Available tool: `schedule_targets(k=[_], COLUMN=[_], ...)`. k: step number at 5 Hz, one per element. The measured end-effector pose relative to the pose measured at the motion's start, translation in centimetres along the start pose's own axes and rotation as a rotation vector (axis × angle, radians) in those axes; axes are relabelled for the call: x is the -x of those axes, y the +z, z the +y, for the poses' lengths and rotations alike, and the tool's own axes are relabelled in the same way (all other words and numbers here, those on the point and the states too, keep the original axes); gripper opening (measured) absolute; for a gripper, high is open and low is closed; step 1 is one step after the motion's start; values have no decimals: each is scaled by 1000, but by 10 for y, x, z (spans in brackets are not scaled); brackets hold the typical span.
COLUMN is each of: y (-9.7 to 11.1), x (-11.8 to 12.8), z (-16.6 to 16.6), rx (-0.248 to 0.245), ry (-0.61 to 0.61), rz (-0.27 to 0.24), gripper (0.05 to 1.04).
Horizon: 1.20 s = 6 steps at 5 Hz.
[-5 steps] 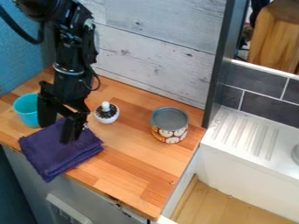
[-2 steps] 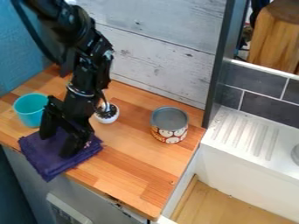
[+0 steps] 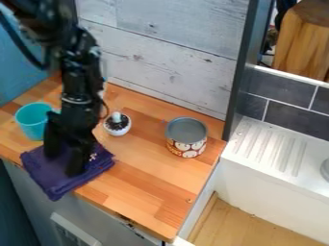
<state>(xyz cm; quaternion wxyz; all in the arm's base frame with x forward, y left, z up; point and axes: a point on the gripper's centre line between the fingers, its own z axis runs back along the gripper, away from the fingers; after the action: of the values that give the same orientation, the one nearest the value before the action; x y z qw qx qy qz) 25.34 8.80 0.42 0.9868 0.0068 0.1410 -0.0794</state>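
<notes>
The black gripper [image 3: 63,160] hangs at the left over the folded purple cloth [image 3: 49,177], low against its upper part. Its two fingers stand apart, one toward the cloth's left side and the other near its middle, with purple fabric between them. The cloth lies at the counter's front left edge, one corner hanging over. How firmly the fingertips press on it cannot be told.
A turquoise cup [image 3: 29,121] stands just left of the gripper. To the right are a small white pot [image 3: 118,126] with a white knob and a patterned tin [image 3: 186,139]. A white sink unit [image 3: 257,166] borders the wooden counter [image 3: 145,173].
The gripper has come down lower onto the cloth. The arm's upper part swung right, then back left. The cloth's right side has shifted slightly.
</notes>
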Motion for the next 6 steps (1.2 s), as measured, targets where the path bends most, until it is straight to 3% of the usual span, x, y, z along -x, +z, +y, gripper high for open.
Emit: schedule_targets(k=[1,2,4,6], y=[4,7,10,12], x=[-8,-21,-44,-49], z=[-37,-74,-130,-142], rx=[196,316,344,326], ry=[-53,-47,-135,-104], rz=[-125,-185,-175,-157], gripper=[1001,1001,1001,1001])
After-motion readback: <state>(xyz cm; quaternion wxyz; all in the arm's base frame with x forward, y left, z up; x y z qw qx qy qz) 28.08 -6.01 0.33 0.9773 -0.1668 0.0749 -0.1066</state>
